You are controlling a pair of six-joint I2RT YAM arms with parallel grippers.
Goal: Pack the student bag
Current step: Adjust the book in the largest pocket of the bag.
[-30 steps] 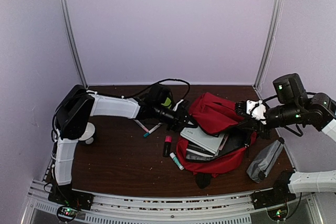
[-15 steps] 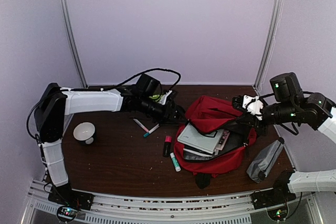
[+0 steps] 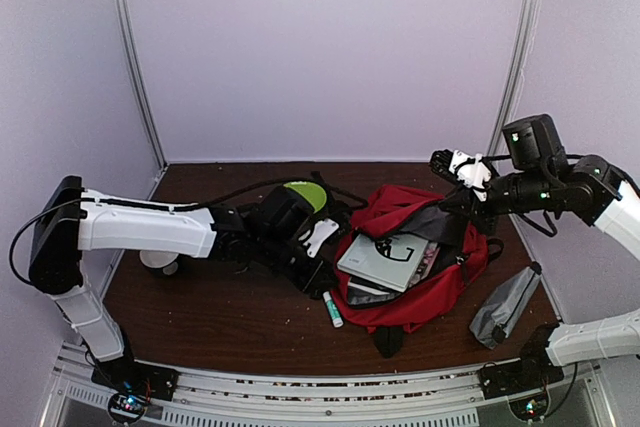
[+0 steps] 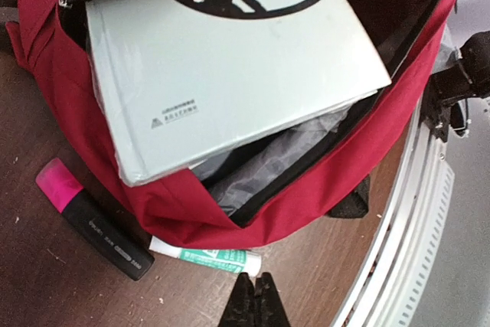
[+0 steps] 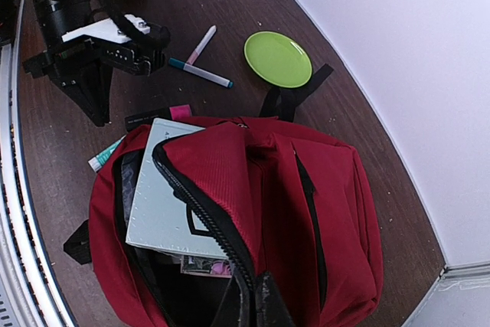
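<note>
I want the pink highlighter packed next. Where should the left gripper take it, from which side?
Take the pink highlighter mid-barrel from straight above, jaws across its width: it lies flat on the table, bare wood between it and the student bag, glue stick near its black end.

Matt woven cloth is seen on the student bag [image 5: 306,212], a smooth satin cover on the book [image 4: 230,74]. Dark scuffed wood is shown by the table [image 4: 31,281].

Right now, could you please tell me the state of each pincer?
Left pincer: shut, empty.
Right pincer: shut on the student bag at its opening edge.
</note>
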